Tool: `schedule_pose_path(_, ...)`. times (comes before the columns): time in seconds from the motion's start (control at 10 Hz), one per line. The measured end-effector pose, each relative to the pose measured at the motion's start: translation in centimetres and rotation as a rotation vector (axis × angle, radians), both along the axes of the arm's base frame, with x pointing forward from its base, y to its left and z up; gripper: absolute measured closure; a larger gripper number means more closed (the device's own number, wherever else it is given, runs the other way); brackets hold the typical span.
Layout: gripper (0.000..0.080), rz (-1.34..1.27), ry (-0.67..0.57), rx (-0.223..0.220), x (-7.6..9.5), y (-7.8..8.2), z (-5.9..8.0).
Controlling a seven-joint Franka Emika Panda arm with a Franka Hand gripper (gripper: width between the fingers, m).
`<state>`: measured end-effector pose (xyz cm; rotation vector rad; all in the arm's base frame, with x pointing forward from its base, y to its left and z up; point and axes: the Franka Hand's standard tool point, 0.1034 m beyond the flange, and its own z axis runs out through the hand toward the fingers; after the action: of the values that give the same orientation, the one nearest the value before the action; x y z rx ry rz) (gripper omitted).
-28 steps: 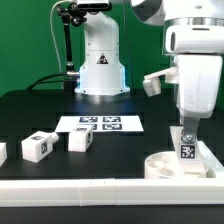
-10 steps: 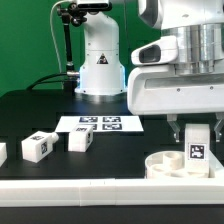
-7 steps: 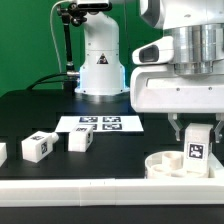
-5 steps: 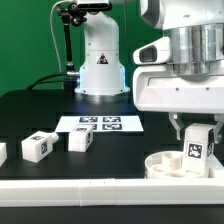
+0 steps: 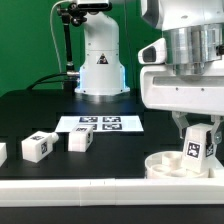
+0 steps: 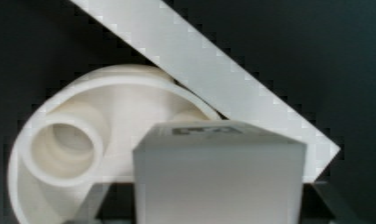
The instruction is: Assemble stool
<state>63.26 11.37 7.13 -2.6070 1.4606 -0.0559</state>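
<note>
The round white seat (image 5: pixel 172 164) lies on the black table at the exterior view's right, by the front rail. My gripper (image 5: pixel 197 137) is shut on a white blocky leg (image 5: pixel 196 145) with a black-and-white tag and holds it upright, its lower end at the seat's top. In the wrist view the leg (image 6: pixel 220 172) fills the foreground between the dark fingers (image 6: pixel 105 204), with the seat (image 6: pixel 96 130) and its round socket behind it. Two more tagged legs (image 5: pixel 38 146) (image 5: pixel 80 140) lie on the table at the exterior view's left.
The marker board (image 5: pixel 100 124) lies flat mid-table in front of the robot base (image 5: pixel 100 65). A long white rail (image 5: pixel 90 188) runs along the front edge; another rail (image 6: pixel 194 60) crosses the wrist view. A further white part (image 5: pixel 2 152) shows at the left edge.
The gripper has turned about its vertical axis while holding the leg on the seat; the leg's tag has rotated and the hand has shifted slightly rightward in the exterior view.
</note>
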Motion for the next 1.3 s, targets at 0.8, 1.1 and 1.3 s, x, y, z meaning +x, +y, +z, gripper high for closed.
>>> schedule_pose_path(0.8, 0.0454, -0.619, 0.056, 0.171, 0.2, 0.7, 0.0)
schedule_pose_path(1.1, 0.0454, -0.775, 0.088, 0.213, 0.2, 1.1, 0.0)
schedule_pose_path(1.3, 0.0454, -0.963, 0.074, 0.264, 0.1, 0.6, -0.1)
